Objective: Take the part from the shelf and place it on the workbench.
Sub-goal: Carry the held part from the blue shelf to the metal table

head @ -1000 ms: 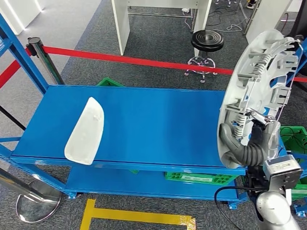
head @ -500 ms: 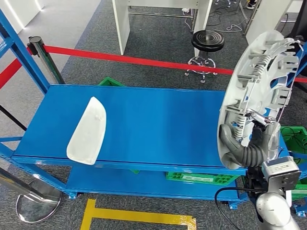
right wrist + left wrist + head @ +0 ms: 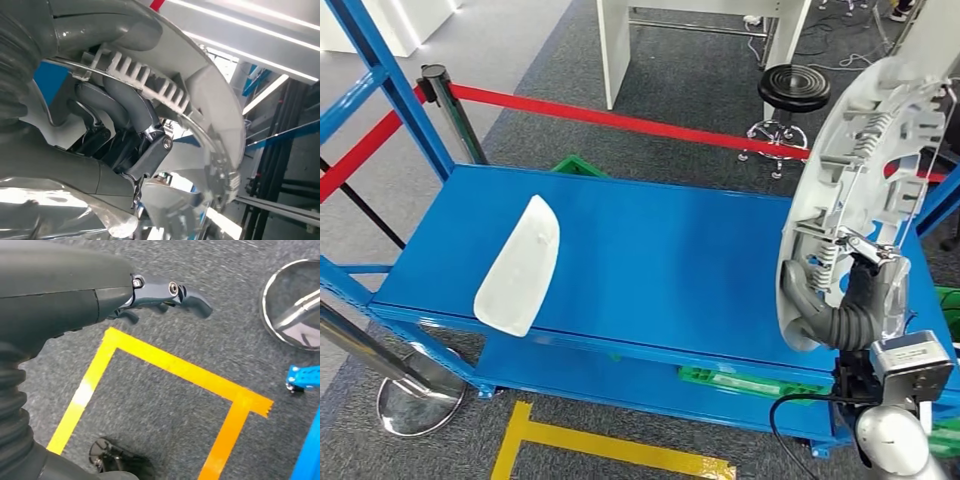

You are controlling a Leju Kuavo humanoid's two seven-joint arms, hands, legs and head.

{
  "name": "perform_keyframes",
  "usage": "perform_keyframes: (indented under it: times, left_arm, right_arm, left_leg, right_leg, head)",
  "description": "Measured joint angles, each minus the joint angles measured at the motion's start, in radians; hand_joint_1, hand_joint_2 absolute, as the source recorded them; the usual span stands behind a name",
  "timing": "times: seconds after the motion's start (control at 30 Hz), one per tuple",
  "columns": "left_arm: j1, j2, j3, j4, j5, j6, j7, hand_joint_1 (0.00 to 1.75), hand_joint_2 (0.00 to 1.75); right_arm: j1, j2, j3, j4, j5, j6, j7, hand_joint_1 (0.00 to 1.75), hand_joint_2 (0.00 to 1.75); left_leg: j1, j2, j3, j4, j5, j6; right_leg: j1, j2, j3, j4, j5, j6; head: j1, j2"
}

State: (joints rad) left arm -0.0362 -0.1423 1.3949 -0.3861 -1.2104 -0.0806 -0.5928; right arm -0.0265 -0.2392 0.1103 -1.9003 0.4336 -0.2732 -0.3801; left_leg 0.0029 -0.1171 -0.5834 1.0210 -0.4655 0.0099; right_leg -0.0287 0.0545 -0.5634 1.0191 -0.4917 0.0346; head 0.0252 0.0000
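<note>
The whole head view has shifted, so the camera has moved: the blue metal shelf (image 3: 637,260) and the white curved plastic piece (image 3: 518,265) on it now sit further right in frame. The round grey ribbed plastic part (image 3: 860,190), gripped at its lower rim by the right hand (image 3: 841,305), keeps its place against the fingers (image 3: 803,300).

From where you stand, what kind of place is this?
Probably a workshop or factory test area: a blue steel shelf, yellow floor tape, a red barrier belt, and a wheel cover in the right hand.
</note>
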Motion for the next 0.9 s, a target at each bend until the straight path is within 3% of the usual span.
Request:
perform_keyframes:
  times: [0.07,0.13,0.2,0.23,0.27,0.3,0.37,0.43,0.5,0.53,0.6,0.63,0.67,0.7,0.73,0.77,0.8,0.87,0.9]
  left_arm:
    - [0.000,0.001,0.000,0.002,-0.002,0.000,0.000,0.00,1.75]
    - [-0.002,0.003,0.000,0.003,-0.003,0.001,0.000,0.00,1.75]
    - [-0.003,0.002,0.000,0.005,-0.005,0.001,0.000,0.00,1.75]
    - [-0.002,0.002,0.000,0.006,-0.005,0.001,0.000,0.00,1.75]
    - [-0.001,0.002,0.000,0.007,-0.006,0.001,0.000,0.00,1.75]
    - [0.000,0.002,0.000,0.007,-0.006,0.001,0.000,0.00,1.75]
    - [0.000,0.004,0.000,0.008,-0.006,0.001,0.000,0.00,1.75]
    - [-0.003,0.005,0.000,0.008,-0.007,0.001,0.000,0.00,1.75]
    - [-0.001,0.005,0.000,0.008,-0.007,0.002,0.000,0.00,1.75]
    - [0.001,0.005,0.000,0.009,-0.007,0.002,0.000,0.00,1.75]
    - [0.001,0.005,0.000,0.009,-0.008,0.003,0.000,0.00,1.75]
    - [-0.001,0.005,0.000,0.009,-0.008,0.004,0.000,0.00,1.75]
    - [-0.003,0.005,0.000,0.010,-0.008,0.004,0.000,0.00,1.75]
    - [-0.004,0.005,0.000,0.010,-0.008,0.005,0.000,0.00,1.75]
    - [-0.004,0.005,0.000,0.011,-0.008,0.005,0.000,0.00,1.75]
    - [-0.004,0.005,-0.001,0.011,-0.009,0.005,0.000,0.00,1.75]
    - [-0.004,0.005,-0.001,0.012,-0.009,0.005,0.000,0.00,1.75]
    - [-0.004,0.005,-0.001,0.013,-0.010,0.005,0.000,0.00,1.75]
    - [-0.005,0.005,-0.001,0.014,-0.010,0.005,0.000,0.00,1.75]
  right_arm:
    - [0.001,0.000,0.000,-0.002,0.000,0.000,0.001,1.75,1.75]
    - [0.005,0.000,0.000,-0.003,0.000,-0.001,0.001,1.75,1.75]
    - [0.008,0.000,0.000,-0.003,0.001,-0.001,0.001,1.75,1.75]
    - [0.008,0.000,0.000,-0.003,0.002,0.000,0.002,1.75,1.75]
    - [0.009,0.000,0.000,-0.003,0.002,0.000,0.002,1.75,1.75]
    - [0.010,0.000,0.000,-0.004,0.003,0.000,0.002,1.75,1.75]
    - [0.010,0.000,-0.001,-0.005,0.003,-0.001,0.002,1.75,1.75]
    - [0.011,0.000,-0.001,-0.007,0.004,-0.001,0.002,1.75,1.75]
    - [0.011,0.000,-0.001,-0.009,0.005,0.000,0.003,1.75,1.75]
    - [0.010,0.000,-0.001,-0.011,0.006,0.000,0.003,1.75,1.75]
    - [0.011,0.000,-0.002,-0.014,0.007,-0.001,0.003,1.75,1.75]
    - [0.012,0.000,-0.002,-0.015,0.007,-0.001,0.004,1.75,1.75]
    - [0.014,0.000,-0.003,-0.016,0.008,-0.001,0.004,1.75,1.75]
    - [0.015,0.000,-0.004,-0.016,0.009,-0.001,0.004,1.75,1.75]
    - [0.015,0.000,-0.004,-0.016,0.009,0.000,0.004,1.75,1.75]
    - [0.015,0.000,-0.004,-0.016,0.009,0.000,0.004,1.75,1.75]
    - [0.015,0.000,-0.004,-0.016,0.010,0.000,0.004,1.75,1.75]
    - [0.015,0.000,-0.004,-0.016,0.010,0.000,0.005,1.75,1.75]
    - [0.015,0.000,-0.004,-0.017,0.010,0.000,0.005,1.75,1.75]
  left_leg:
    - [-0.002,0.036,-0.018,0.038,-0.024,-0.012]
    - [-0.003,0.089,-0.073,0.155,-0.082,-0.021]
    - [0.001,0.103,-0.134,0.274,-0.122,-0.026]
    - [0.003,0.104,-0.143,0.290,-0.115,-0.026]
    - [0.004,0.107,-0.133,0.265,-0.090,-0.025]
    - [0.003,0.116,-0.105,0.205,-0.050,-0.022]
    - [-0.007,0.159,-0.042,0.075,0.005,-0.010]
    - [-0.016,0.186,-0.021,0.021,0.011,0.003]
    - [-0.015,0.168,-0.025,0.014,0.010,0.014]
    - [-0.013,0.156,-0.025,0.011,0.011,0.019]
    - [-0.007,0.133,-0.022,0.005,0.014,0.029]
    - [-0.007,0.121,-0.022,0.005,0.014,0.032]
    - [-0.007,0.109,-0.022,0.005,0.014,0.034]
    - [-0.008,0.095,-0.021,0.005,0.013,0.035]
    - [-0.009,0.080,-0.020,0.005,0.012,0.036]
    - [-0.009,0.066,-0.017,0.006,0.012,0.036]
    - [-0.010,0.051,-0.013,0.006,0.011,0.035]
    - [-0.009,0.024,-0.010,0.009,0.007,0.030]
    - [-0.008,0.013,-0.014,0.011,0.007,0.026]
  right_leg:
    - [-0.002,-0.028,0.007,-0.004,-0.001,-0.014]
    - [0.000,-0.058,0.012,-0.005,-0.006,-0.025]
    - [0.003,-0.087,0.016,-0.004,-0.011,-0.028]
    - [0.003,-0.099,0.019,-0.004,-0.013,-0.028]
    - [0.004,-0.112,0.024,-0.004,-0.017,-0.027]
    - [0.004,-0.124,0.030,-0.004,-0.021,-0.026]
    - [0.009,-0.146,0.042,-0.004,-0.031,-0.019]
    - [0.016,-0.167,0.045,-0.004,-0.037,-0.010]
    - [0.018,-0.185,0.048,-0.006,-0.043,0.000]
    - [0.016,-0.173,0.047,-0.002,-0.051,0.005]
    - [0.011,-0.116,0.020,0.057,-0.091,0.011]
    - [0.010,-0.084,-0.011,0.120,-0.121,0.011]
    - [0.010,-0.067,-0.050,0.192,-0.149,0.011]
    - [0.010,-0.060,-0.085,0.252,-0.165,0.011]
    - [0.010,-0.057,-0.107,0.282,-0.162,0.010]
    - [0.010,-0.055,-0.110,0.272,-0.137,0.008]
    - [0.010,-0.048,-0.094,0.220,-0.094,0.006]
    - [0.007,-0.008,-0.040,0.089,-0.020,0.000]
    - [0.005,0.011,-0.018,0.041,-0.004,-0.002]
  head:
    - [-0.007,0.000]
    - [-0.014,0.000]
    - [-0.014,0.000]
    - [-0.014,0.000]
    - [-0.014,0.000]
    - [-0.014,0.000]
    - [-0.015,0.000]
    - [-0.016,0.000]
    - [-0.015,0.000]
    - [-0.014,0.000]
    - [-0.011,0.000]
    - [-0.009,0.000]
    - [-0.007,0.000]
    - [-0.006,0.000]
    - [-0.006,0.000]
    - [-0.006,0.000]
    - [-0.005,0.000]
    - [-0.007,0.000]
    - [-0.008,0.000]
